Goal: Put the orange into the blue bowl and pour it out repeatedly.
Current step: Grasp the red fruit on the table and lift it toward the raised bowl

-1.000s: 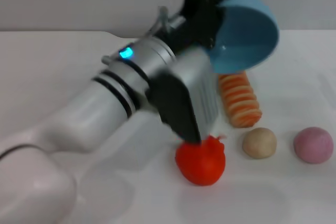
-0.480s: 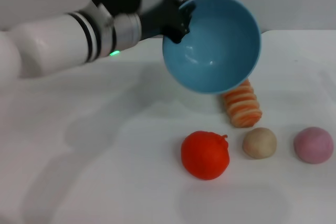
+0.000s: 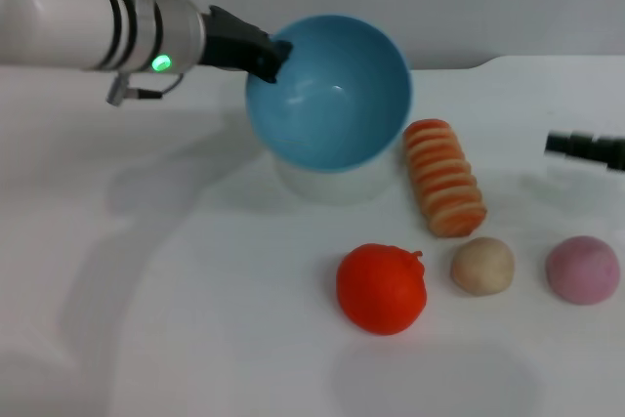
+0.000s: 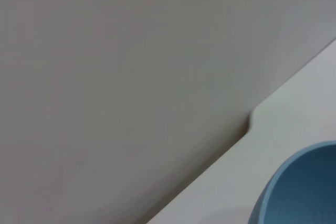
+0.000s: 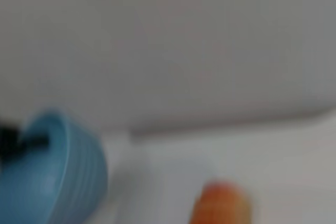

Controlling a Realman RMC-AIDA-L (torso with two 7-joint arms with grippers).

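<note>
The orange [image 3: 381,290] lies on the white table, near the front, outside the bowl. The blue bowl [image 3: 332,95] hangs tilted above the table behind it, its empty inside facing me. My left gripper [image 3: 266,54] is shut on the bowl's left rim, with the arm reaching in from the left. The bowl's rim also shows in the left wrist view [image 4: 299,192] and its ribbed outside in the right wrist view [image 5: 52,177]. My right gripper [image 3: 586,148] pokes in at the right edge, well away from the orange.
A striped orange-and-cream bread loaf [image 3: 445,190] lies right of the bowl and also shows as a bread loaf [image 5: 220,205] in the right wrist view. A beige ball [image 3: 482,266] and a pink ball [image 3: 582,270] sit right of the orange. A grey wall stands behind the table.
The left arm swung back to the left and carried the bowl left and lower. The orange rolled slightly and now rests still. The right gripper has come into view at the right edge.
</note>
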